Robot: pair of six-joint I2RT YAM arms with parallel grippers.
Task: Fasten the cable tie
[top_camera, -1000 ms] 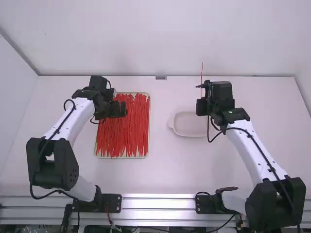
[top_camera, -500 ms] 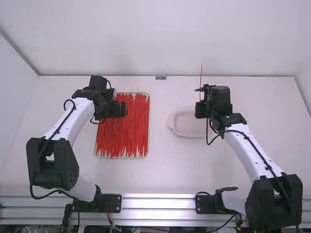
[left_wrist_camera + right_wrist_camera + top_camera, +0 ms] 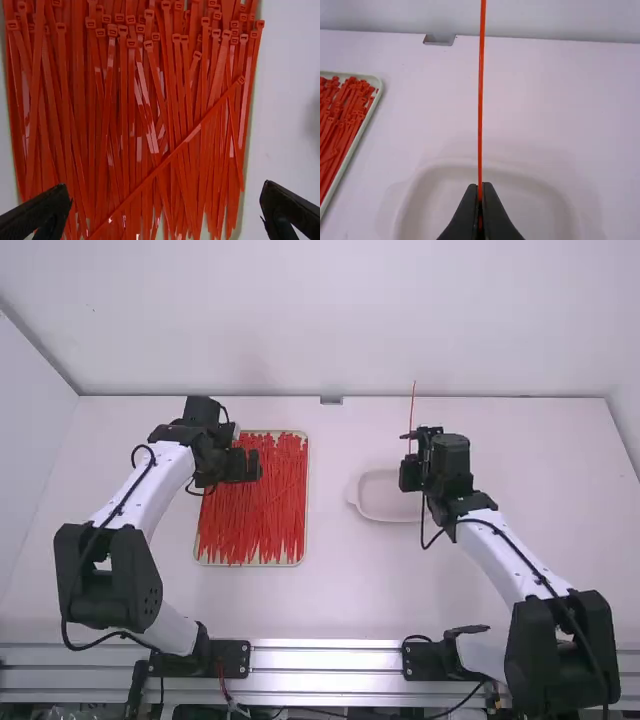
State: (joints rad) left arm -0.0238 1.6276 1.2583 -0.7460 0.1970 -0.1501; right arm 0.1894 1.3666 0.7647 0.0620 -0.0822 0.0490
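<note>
A pile of red cable ties [image 3: 254, 502] [image 3: 135, 115] lies on a flat tray [image 3: 304, 502] left of the table's middle. My left gripper [image 3: 243, 466] [image 3: 165, 220] hovers over the pile's far part, open, with nothing between its fingers. My right gripper [image 3: 413, 445] [image 3: 480, 200] hangs above the far rim of a white dish [image 3: 385, 497] [image 3: 485, 200], shut on one red cable tie [image 3: 414, 405] [image 3: 481, 90]. That tie runs straight up from the fingers.
A small grey fitting [image 3: 331, 398] [image 3: 439, 39] sits at the table's back edge. Bare white tabletop lies in front of the tray and dish and out to the right. Walls close the table at the back and left.
My right gripper has come down slightly with the cable tie held in it. The left arm has stayed put.
</note>
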